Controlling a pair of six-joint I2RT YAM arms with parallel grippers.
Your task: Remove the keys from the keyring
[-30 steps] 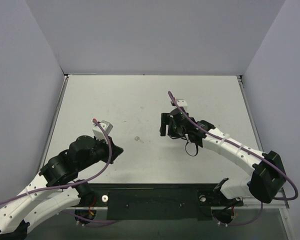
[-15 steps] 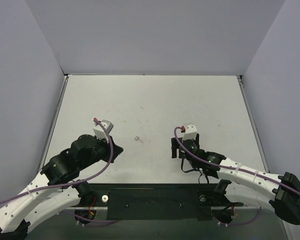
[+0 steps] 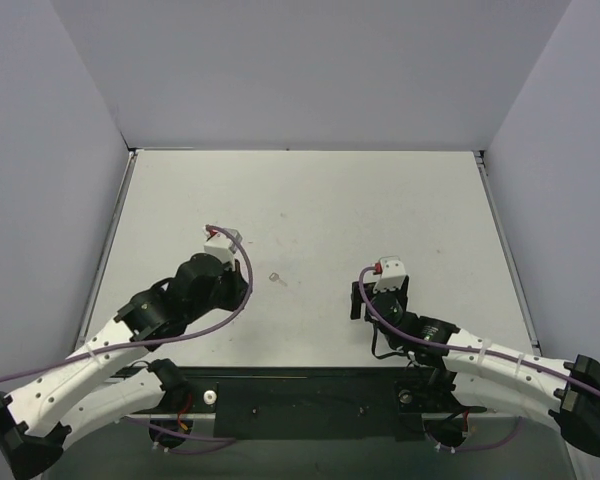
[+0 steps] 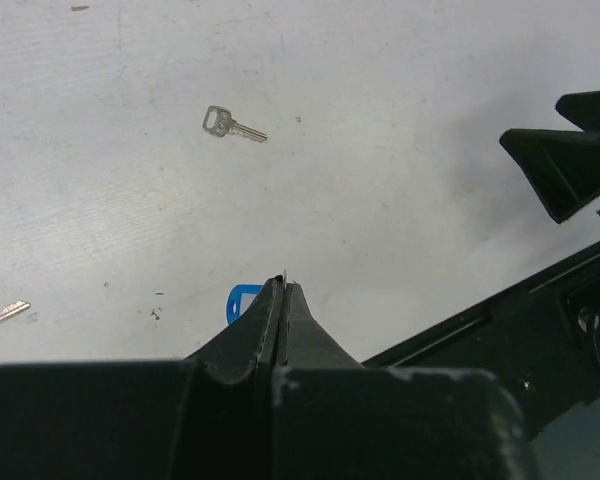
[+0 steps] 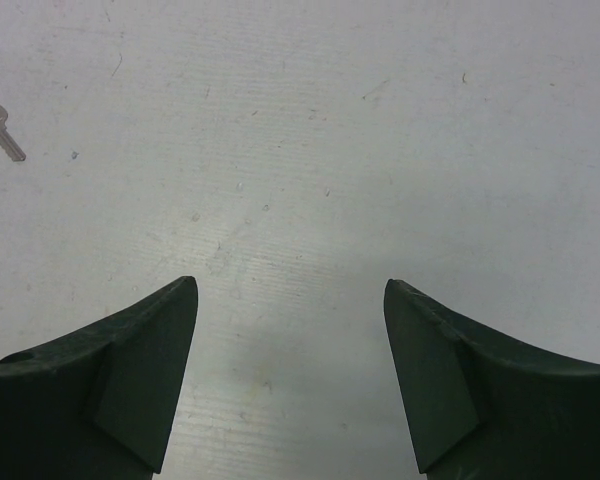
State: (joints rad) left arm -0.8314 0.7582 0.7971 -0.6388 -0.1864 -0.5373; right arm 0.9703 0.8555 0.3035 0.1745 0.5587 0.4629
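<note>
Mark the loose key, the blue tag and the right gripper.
loose key (image 4: 238, 128): left wrist view, on its shank near the head.
blue tag (image 4: 241, 301): left wrist view, on the corner showing beside the fingers.
right gripper (image 5: 290, 283): right wrist view, midway between its fingertips.

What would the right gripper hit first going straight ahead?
Probably just the bare white table; the right gripper's open fingers frame nothing else, and the small silver metal key lies well left of that line.

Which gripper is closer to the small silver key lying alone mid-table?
Left. The left gripper, jaws shut, has the key lying ahead of its tips. The right gripper, jaws open, is farther away, with the key off to its left.
</note>
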